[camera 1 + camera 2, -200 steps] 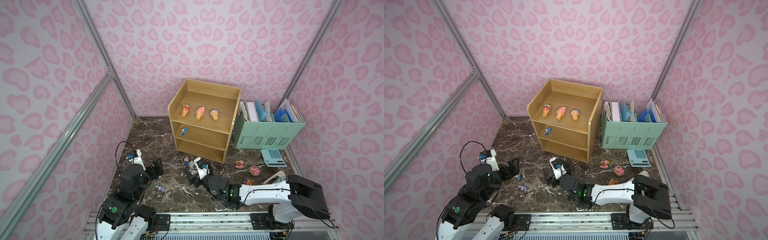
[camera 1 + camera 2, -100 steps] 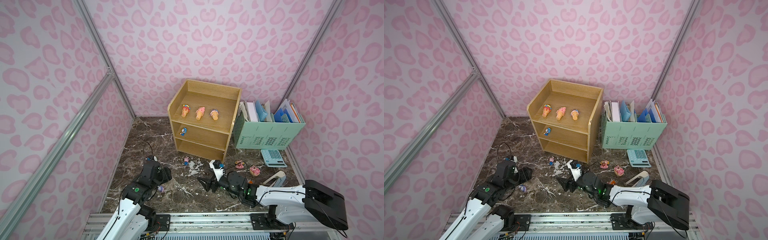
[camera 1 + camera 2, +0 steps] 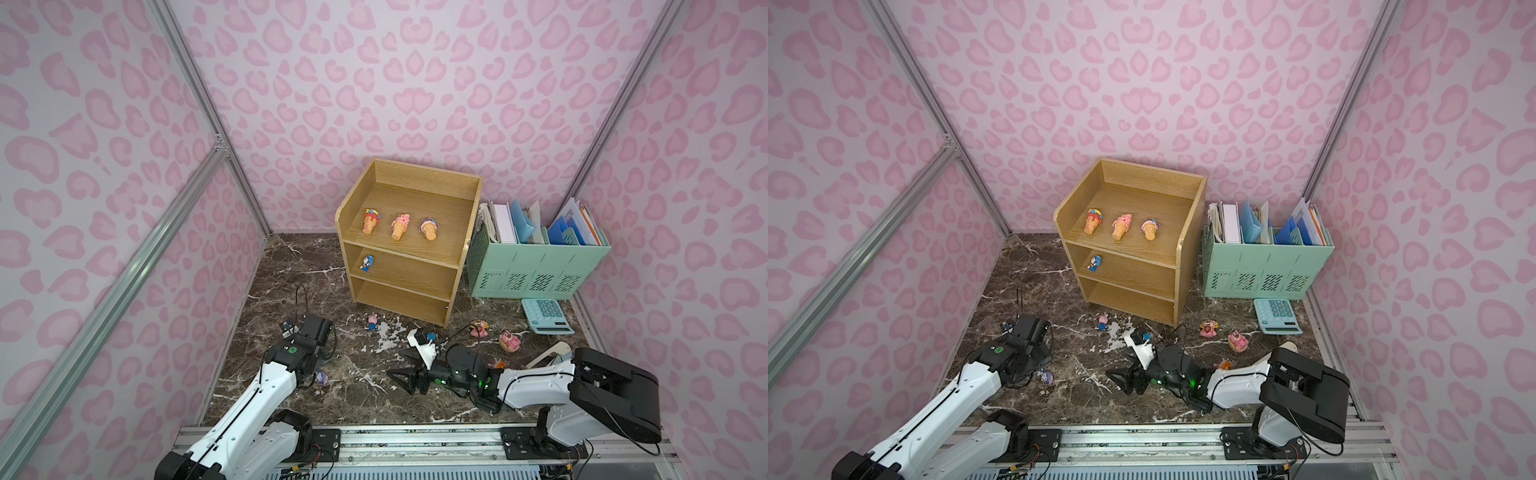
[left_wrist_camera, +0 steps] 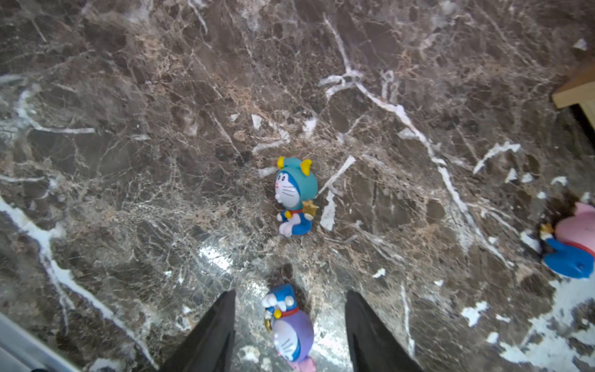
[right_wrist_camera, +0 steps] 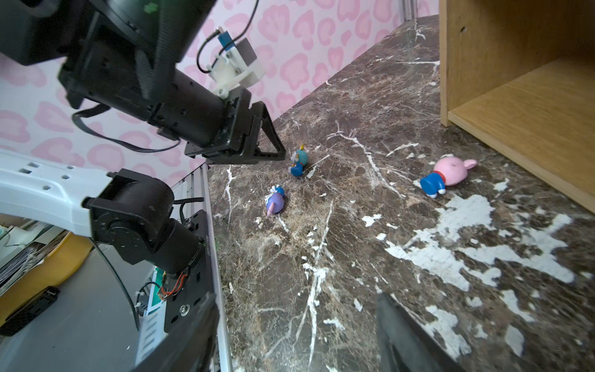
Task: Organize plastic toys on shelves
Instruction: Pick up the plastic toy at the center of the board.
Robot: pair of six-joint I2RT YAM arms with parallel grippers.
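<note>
Left wrist view: the left gripper is seen with jaws apart, a purple-hooded cat figurine lying between them without contact, and a teal-hooded figurine just beyond the tips. The right gripper is held spread and empty, with the wooden shelves ahead of it.

Mint green perforated plastic file organizer on dark brown marble-pattern tabletop with white veins. White and blue papers upright inside organizer. Mint green calculator flat just in front of organizer. Pale pink wall panels with darker pink heart blotches behind and beside organizer. Silver aluminium frame strut rising behind organizer. Light soft, even.
</note>
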